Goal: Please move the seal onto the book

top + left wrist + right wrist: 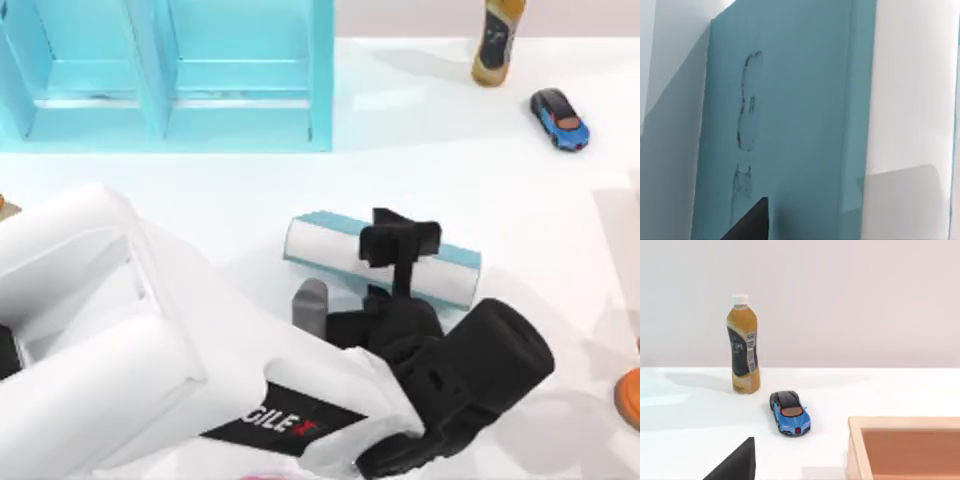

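Observation:
The book [325, 245] lies near the table's middle, showing a teal cover and white page edges. My left arm reaches in from the lower left, and its gripper [400, 242] hangs right over the book's middle, hiding part of it. In the left wrist view the teal cover [790, 125] is very close below, with faint dark marks on it and a dark gripper part at the picture's edge. The seal is hidden from me. My right arm is parked off to the right.
A big light-blue shelf unit [170, 70] stands at the back left. A tea bottle [497, 40] [744, 345] and a small blue toy car [560, 118] [789, 412] sit at the back right. An orange-brown box [905, 447] [630, 398] is at the right edge.

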Controlling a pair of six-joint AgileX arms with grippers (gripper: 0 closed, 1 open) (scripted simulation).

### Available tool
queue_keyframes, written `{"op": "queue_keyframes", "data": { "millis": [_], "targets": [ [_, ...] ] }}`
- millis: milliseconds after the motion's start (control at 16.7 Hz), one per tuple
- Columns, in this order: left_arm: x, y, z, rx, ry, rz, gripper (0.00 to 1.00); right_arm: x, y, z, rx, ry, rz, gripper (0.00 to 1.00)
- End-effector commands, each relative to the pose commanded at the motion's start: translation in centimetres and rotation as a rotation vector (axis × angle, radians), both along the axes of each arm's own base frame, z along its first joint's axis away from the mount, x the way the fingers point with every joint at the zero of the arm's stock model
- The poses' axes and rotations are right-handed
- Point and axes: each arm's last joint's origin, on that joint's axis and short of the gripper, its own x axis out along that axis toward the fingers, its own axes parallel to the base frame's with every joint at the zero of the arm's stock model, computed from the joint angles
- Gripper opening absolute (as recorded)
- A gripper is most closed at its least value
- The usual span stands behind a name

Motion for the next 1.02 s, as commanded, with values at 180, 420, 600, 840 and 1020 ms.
{"op": "queue_keyframes", "data": {
  "millis": [180, 420, 600, 840, 1020],
  "targets": [
    [0.0, 0.0, 0.0, 0.0, 0.0, 0.0, 1.0, 0.0, 0.0, 0.0, 0.0, 0.0, 0.0, 1.0],
    [0.0, 0.0, -0.1, 0.003, 0.002, -0.001, 1.0, 0.0, 0.0, 0.0, 0.0, 0.0, 0.0, 1.0],
    [-0.8, -0.4, -0.1, -0.014, 0.004, 0.005, 1.0, 0.0, 0.0, 0.0, 0.0, 0.0, 0.0, 1.0],
    [-3.3, -1.5, -0.3, -0.054, 0.021, 0.013, 1.0, 0.0, 0.0, 0.0, 0.0, 0.0, 0.0, 1.0],
    [-6.1, -1.9, -0.6, -0.064, 0.037, 0.019, 1.0, 0.0, 0.0, 0.0, 0.0, 0.0, 0.0, 1.0]
  ]
}}
